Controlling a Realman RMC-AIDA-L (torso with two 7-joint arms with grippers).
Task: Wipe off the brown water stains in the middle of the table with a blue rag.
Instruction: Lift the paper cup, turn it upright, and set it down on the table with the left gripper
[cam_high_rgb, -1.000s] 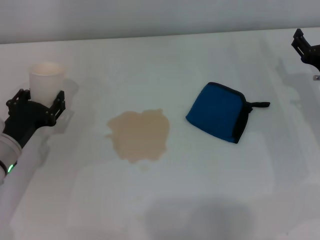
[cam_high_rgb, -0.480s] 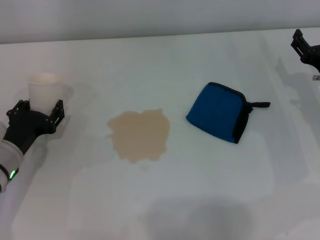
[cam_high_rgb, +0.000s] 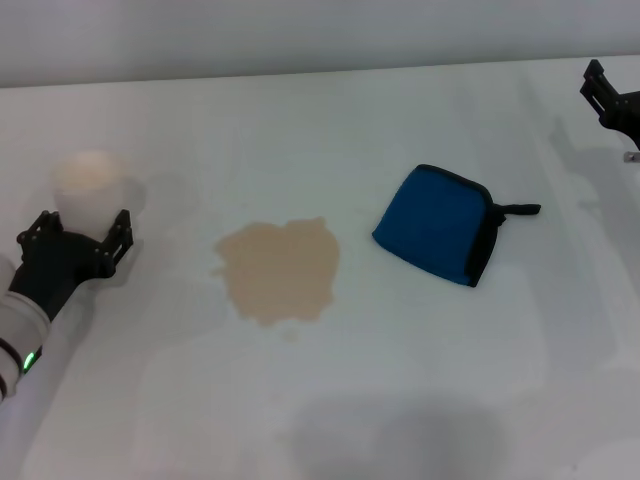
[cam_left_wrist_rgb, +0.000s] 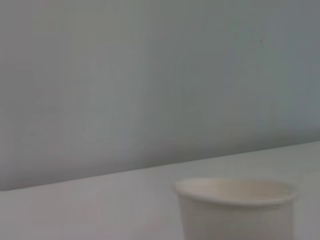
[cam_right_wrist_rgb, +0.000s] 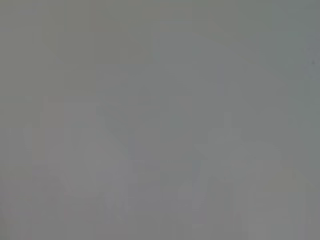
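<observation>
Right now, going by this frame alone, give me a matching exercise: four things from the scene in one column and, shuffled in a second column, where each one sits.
Things:
1. tan puddle of brown water stains
2. folded blue rag with black edging
3. white paper cup
4. right gripper

Places:
A. far right edge of the head view, above the white table
B. middle of the table
C. left side, between the left gripper's fingers
D. right of the stain, lying flat, untouched

Pairs: 1-B, 2-D, 3-C, 4-A
</observation>
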